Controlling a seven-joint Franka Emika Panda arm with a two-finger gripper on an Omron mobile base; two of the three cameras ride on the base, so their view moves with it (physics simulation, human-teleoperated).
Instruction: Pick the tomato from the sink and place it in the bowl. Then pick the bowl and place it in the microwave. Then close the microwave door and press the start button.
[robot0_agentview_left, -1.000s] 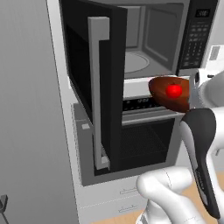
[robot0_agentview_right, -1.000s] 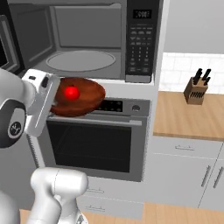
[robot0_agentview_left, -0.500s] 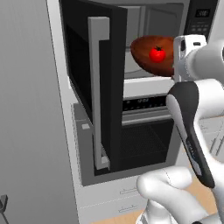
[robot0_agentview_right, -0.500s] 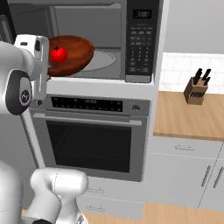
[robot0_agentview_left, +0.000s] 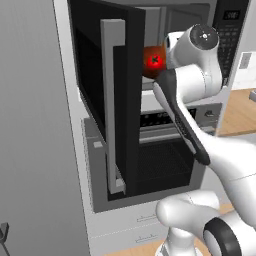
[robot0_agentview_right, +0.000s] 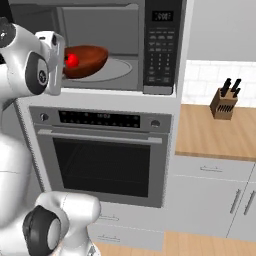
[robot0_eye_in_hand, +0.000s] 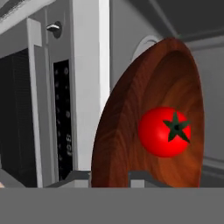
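My gripper (robot0_eye_in_hand: 109, 180) is shut on the near rim of the reddish-brown bowl (robot0_agentview_right: 89, 59), which hangs tilted in the microwave's (robot0_agentview_right: 125, 47) open cavity, just above the round glass turntable (robot0_agentview_right: 120, 71). The red tomato (robot0_agentview_right: 72, 60) rests inside the bowl (robot0_eye_in_hand: 127, 131); in the hand view the tomato (robot0_eye_in_hand: 164, 131) shows its dark stem. The microwave door (robot0_agentview_left: 107, 100) stands wide open to the left, its pale bar handle (robot0_agentview_left: 112, 95) facing me. In the left base view the tomato (robot0_agentview_left: 155, 60) shows just past the door's edge. The dark keypad strip (robot0_agentview_right: 160, 50) is right of the cavity. The sink is out of view.
A wall oven (robot0_agentview_right: 102, 160) with a horizontal handle sits directly under the microwave. To the right is a wooden counter (robot0_agentview_right: 210, 135) with a knife block (robot0_agentview_right: 223, 102). My own white arm (robot0_agentview_left: 200, 125) crosses in front of the oven.
The arm lifted the bowl with the tomato from in front of the oven's control panel up and forward into the microwave opening. The door has not moved.
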